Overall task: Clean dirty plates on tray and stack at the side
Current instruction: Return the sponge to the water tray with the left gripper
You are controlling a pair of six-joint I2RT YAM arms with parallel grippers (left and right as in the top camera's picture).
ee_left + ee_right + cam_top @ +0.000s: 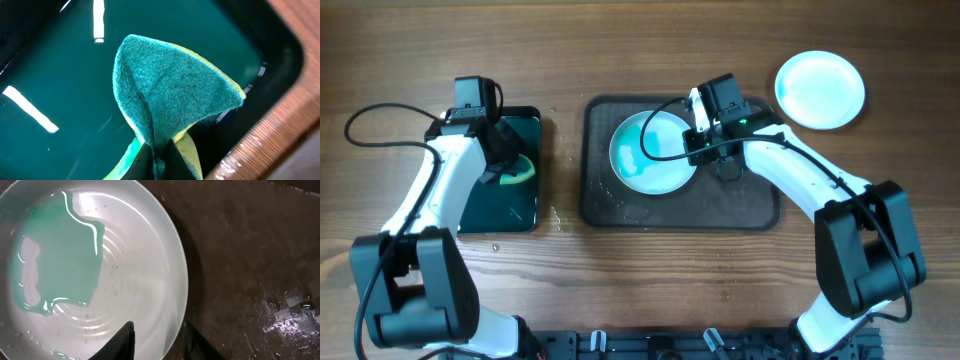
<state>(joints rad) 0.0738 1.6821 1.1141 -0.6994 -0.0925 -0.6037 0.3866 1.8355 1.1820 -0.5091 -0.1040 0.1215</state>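
Note:
A white plate (645, 160) with a pool of green liquid lies on the left half of the dark tray (750, 200). My right gripper (698, 150) is at the plate's right rim. In the right wrist view its fingers (157, 335) straddle the rim of the plate (125, 255), one inside and one outside, open around it over the wet tray (250, 255). A second white plate (820, 90), with no smear, sits on the table at the back right. My left gripper (510, 160) is shut on a green sponge (520, 172). The left wrist view shows the sponge (175, 85) folded between its fingers (159, 155).
A smaller glossy black tray (510, 205) lies under my left gripper, left of the dark tray; its surface (50, 75) looks wet. Water drops lie on the wooden table (558, 215) between the two trays. Black cables run over both arms.

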